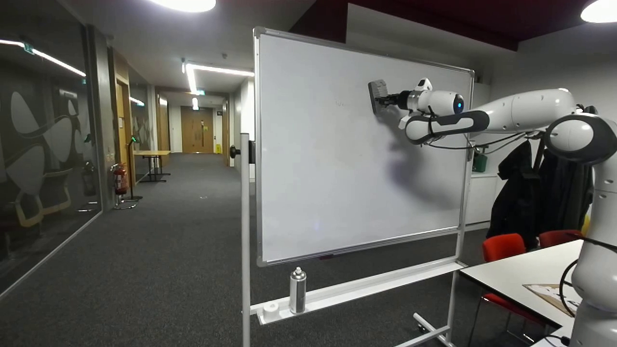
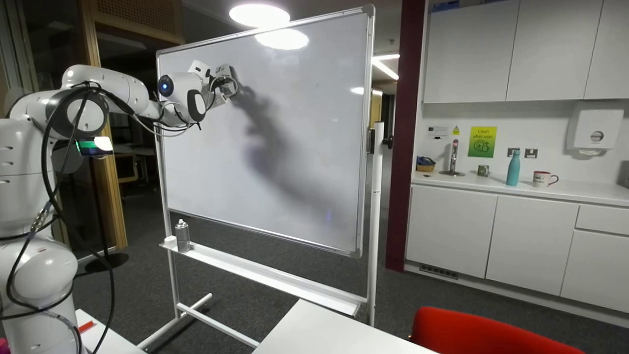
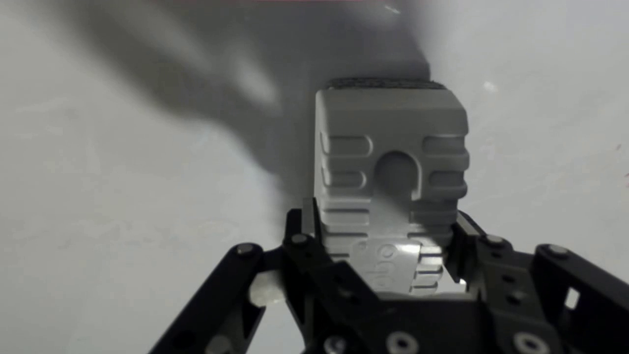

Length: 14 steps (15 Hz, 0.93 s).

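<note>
My black two-fingered metal pincer clasps a grey ribbed plastic whiteboard eraser, one finger against each side, so the gap is no wider than the eraser's body. The eraser juts forward past my fingertips, and a thin dark felt layer shows along its far edge. In an exterior view it looks slightly tilted in my grasp. Behind my pincer runs my white jointed arm.

Straight ahead of my pincer spreads a broad white whiteboard with a grey metal frame; whether the felt touches it, I cannot tell. On it falls my blurred dark shadow, slanting away below my pincer in both exterior views.

Well below my pincer, and leftward of it in both exterior views, a silver metal spray can stands upright on a long white tray, just beside a small round white roll. Also lower than I am, a pale flat table has a red chair beside it.

Farther off, to the right of the board in an exterior view, hang dark coats. Well apart from my pincer, a slim turquoise bottle stands on a white counter.
</note>
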{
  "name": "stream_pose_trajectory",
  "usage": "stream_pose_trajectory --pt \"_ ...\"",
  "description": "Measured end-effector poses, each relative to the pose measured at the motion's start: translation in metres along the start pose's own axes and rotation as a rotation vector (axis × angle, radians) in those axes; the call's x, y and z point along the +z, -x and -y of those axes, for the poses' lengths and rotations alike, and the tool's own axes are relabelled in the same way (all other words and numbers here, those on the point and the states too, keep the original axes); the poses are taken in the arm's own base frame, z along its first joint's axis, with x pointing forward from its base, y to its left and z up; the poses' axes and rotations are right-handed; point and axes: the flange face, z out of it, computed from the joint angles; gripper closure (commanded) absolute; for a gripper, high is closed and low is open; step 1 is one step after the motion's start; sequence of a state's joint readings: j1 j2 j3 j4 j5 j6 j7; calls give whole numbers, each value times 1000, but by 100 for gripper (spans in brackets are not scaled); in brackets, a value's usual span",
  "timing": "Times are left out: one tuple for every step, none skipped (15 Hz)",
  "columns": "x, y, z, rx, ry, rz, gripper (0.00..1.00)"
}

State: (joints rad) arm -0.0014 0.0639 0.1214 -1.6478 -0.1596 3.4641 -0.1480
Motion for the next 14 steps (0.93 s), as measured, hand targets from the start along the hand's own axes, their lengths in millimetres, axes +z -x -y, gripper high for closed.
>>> stream_pose_trajectory --pt "0 0 -2 0 3 0 65" --pt "0 -1 -4 0 8 -2 65" --pt "0 -2 -8 3 15 -6 65" --pt "-1 -5 -14 8 27 -11 65" --pt "-2 -8 -23 15 43 -18 65" --pt "-4 -11 -34 23 64 -25 65" --pt "-6 -13 -48 33 89 -31 65" --pt "-8 -15 -62 42 116 -34 65" --pt "-10 -15 -75 46 139 -36 65" --pt "-11 -14 -85 48 156 -37 65" --pt "-11 -13 -91 47 166 -37 65" --pt "-11 -13 -91 45 167 -36 65" --pt "-9 -12 -89 43 163 -36 65" --pt "-8 -13 -86 36 157 -37 65"
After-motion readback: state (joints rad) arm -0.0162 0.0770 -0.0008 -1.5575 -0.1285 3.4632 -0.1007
